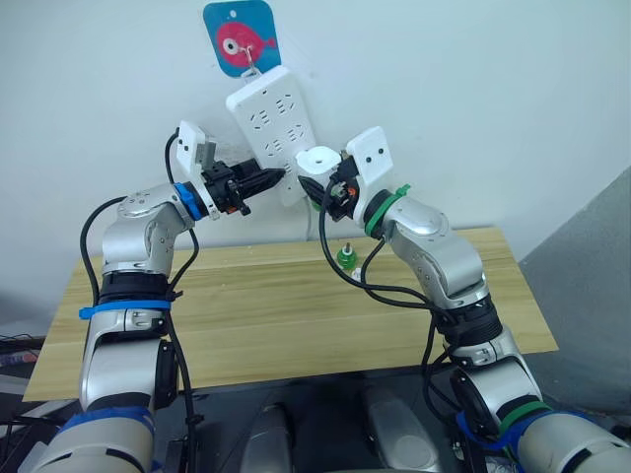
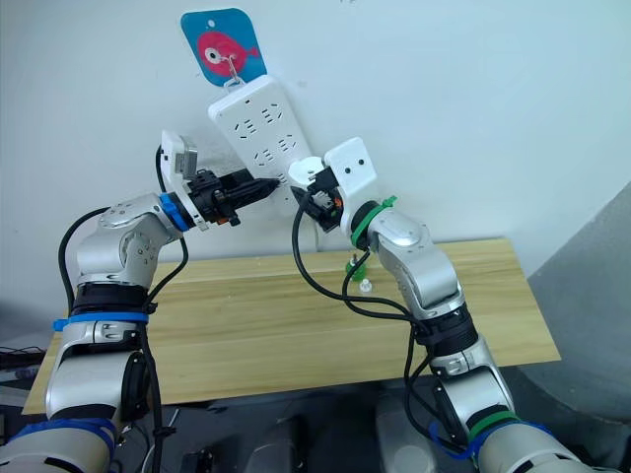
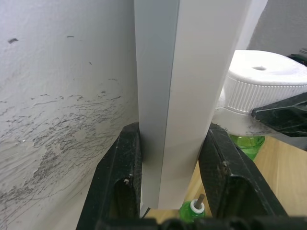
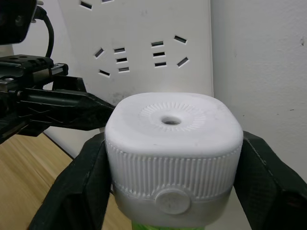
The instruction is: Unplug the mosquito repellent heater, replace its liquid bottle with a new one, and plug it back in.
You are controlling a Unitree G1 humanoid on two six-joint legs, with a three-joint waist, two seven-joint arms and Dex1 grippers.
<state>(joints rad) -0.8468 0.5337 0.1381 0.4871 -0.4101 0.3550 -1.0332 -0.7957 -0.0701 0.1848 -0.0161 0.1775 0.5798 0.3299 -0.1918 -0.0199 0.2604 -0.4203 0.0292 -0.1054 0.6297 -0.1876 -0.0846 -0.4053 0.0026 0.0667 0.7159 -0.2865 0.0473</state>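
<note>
Left gripper [image 1: 274, 178] clamps the edge of the power strip [image 1: 268, 110], 2 fingers pressed on its sides, steadying it against the wall [image 1: 473, 89]. Right gripper [image 4: 170, 158] pinches the mosquito repellent heater [image 4: 171, 139] at its ribbed flanks, just beside the strip's lower sockets. We judge the heater light, rigid, smooth-shelled; the ribbing gives the best hold. It looks white, rounded-square, 1 central vent, green bottle below. A loose bottle [image 1: 346, 257] stands on the table [image 1: 276, 325].
</note>
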